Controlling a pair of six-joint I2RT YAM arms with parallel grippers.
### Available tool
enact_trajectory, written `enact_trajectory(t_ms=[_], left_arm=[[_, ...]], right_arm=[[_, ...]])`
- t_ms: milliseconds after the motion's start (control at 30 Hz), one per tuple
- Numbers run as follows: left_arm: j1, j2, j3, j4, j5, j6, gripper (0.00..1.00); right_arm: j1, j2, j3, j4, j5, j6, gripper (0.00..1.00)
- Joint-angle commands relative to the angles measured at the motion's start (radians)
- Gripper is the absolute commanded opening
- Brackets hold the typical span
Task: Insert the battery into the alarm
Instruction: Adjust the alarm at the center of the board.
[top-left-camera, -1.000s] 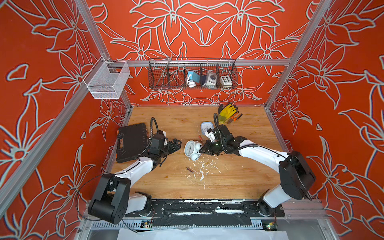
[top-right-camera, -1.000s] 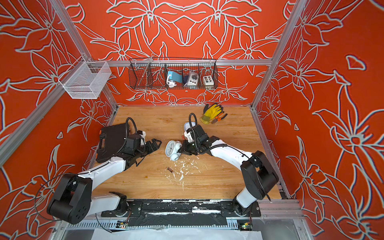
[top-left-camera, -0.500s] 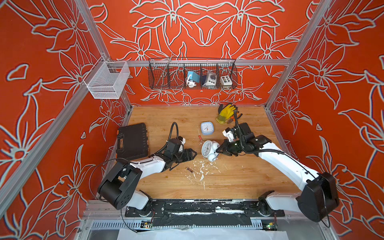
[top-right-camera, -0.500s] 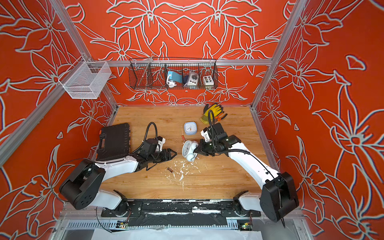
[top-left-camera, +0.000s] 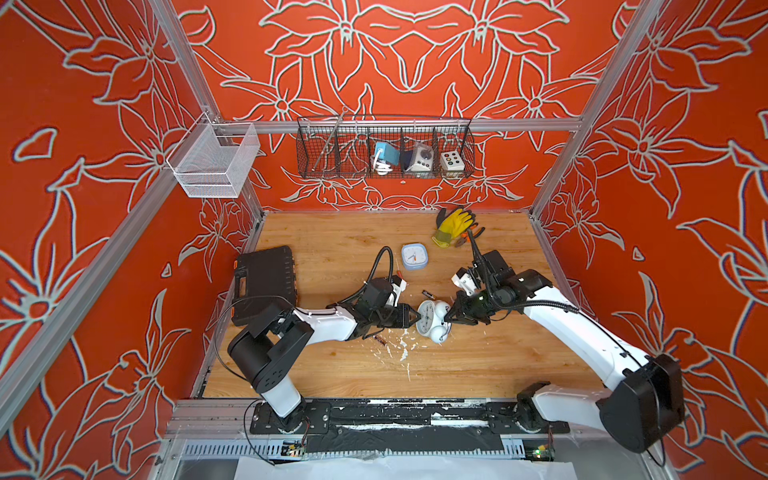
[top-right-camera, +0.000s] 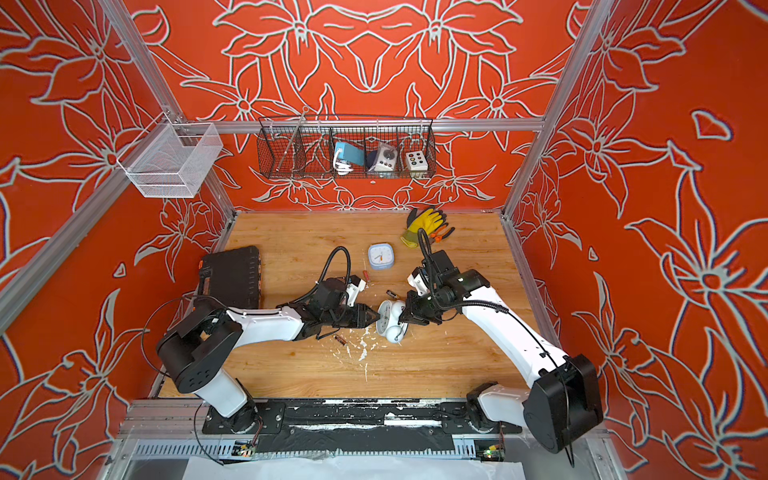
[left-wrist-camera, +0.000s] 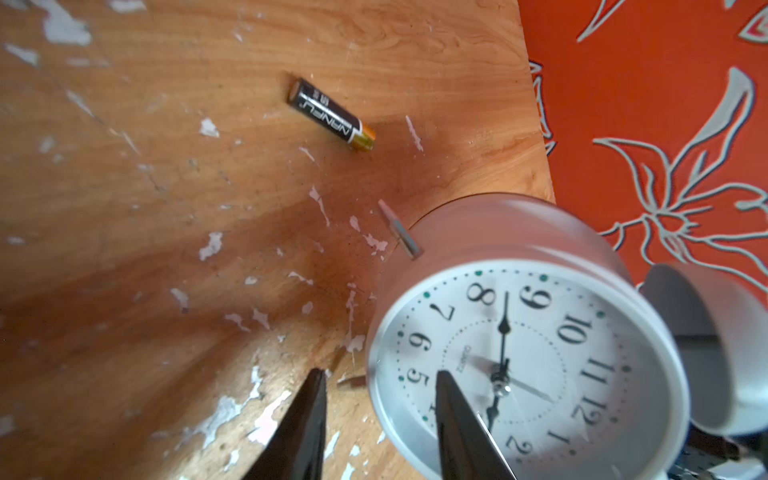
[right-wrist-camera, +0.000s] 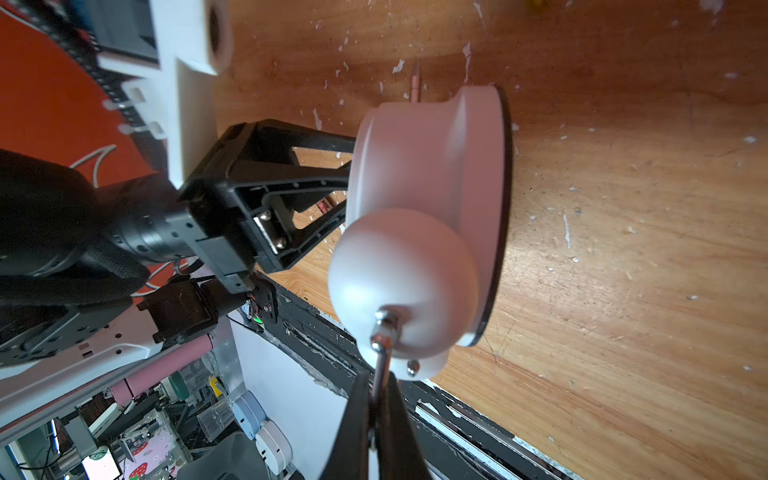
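The alarm (top-left-camera: 432, 322) (top-right-camera: 390, 322) is a white twin-bell clock, held just above the wooden floor. My right gripper (right-wrist-camera: 376, 380) (top-left-camera: 449, 320) is shut on the thin metal handle at its bells. My left gripper (left-wrist-camera: 378, 374) (top-left-camera: 417, 318) meets the clock from the opposite side. Its jaws are partly apart and straddle the rim of the alarm's face (left-wrist-camera: 519, 374). A gap shows beside one finger (left-wrist-camera: 309, 415). A black battery with a gold end (left-wrist-camera: 332, 114) (top-left-camera: 429, 294) lies loose just behind the clock. Another battery (top-left-camera: 379, 340) (top-right-camera: 340, 340) lies under my left wrist.
A square blue clock (top-left-camera: 414, 256) lies behind centre, with a small red-handled tool (top-left-camera: 400, 274) beside it. Yellow gloves (top-left-camera: 453, 224) lie at the back right and a black case (top-left-camera: 266, 282) at the left. A wire basket (top-left-camera: 384, 147) hangs on the back wall. White paint flecks (top-left-camera: 403, 353) mark the floor.
My right gripper has carried the alarm rightward and toward the front. My left gripper followed it, and its jaws have narrowed from wide open to astride the clock's rim.
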Motion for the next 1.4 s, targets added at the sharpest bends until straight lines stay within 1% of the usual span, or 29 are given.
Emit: enact_trajectory(t_ms=[0, 67, 300, 433, 600, 733, 833, 900, 967, 1167, 1367], left_arm=[[-0.011, 0.032, 0.009, 0.032, 0.034, -0.009, 0.26], [-0.017, 0.048, 0.018, 0.033, 0.038, -0.011, 0.23], [-0.037, 0.099, 0.055, 0.043, 0.062, -0.011, 0.23], [-0.05, 0.12, 0.077, 0.041, 0.068, -0.011, 0.24], [-0.064, 0.141, 0.102, 0.041, 0.078, -0.012, 0.26], [-0.075, 0.154, 0.136, 0.038, 0.085, -0.009, 0.27], [-0.075, 0.162, 0.155, 0.03, 0.089, -0.005, 0.27], [-0.076, 0.163, 0.157, 0.036, 0.095, -0.006, 0.28], [-0.077, 0.161, 0.155, 0.039, 0.101, -0.008, 0.28], [-0.077, 0.136, 0.13, 0.009, 0.083, 0.014, 0.31], [-0.053, 0.026, -0.023, -0.007, 0.025, 0.016, 0.33]], right_arm=[[-0.007, -0.021, 0.041, 0.037, -0.037, 0.007, 0.0], [-0.008, -0.017, 0.041, 0.055, -0.055, 0.018, 0.0], [-0.007, 0.011, 0.02, 0.133, -0.092, 0.051, 0.01], [-0.007, 0.025, 0.001, 0.173, -0.082, 0.054, 0.03], [-0.007, 0.05, -0.007, 0.228, -0.081, 0.077, 0.03], [-0.008, 0.074, 0.011, 0.231, -0.067, 0.069, 0.05], [-0.006, 0.091, 0.011, 0.242, -0.069, 0.076, 0.04], [-0.006, 0.093, 0.007, 0.249, -0.065, 0.084, 0.01], [-0.006, 0.092, 0.006, 0.25, -0.05, 0.085, 0.0], [-0.006, 0.122, 0.002, 0.22, 0.006, 0.074, 0.0], [-0.004, 0.141, 0.014, 0.218, 0.066, 0.078, 0.0]])
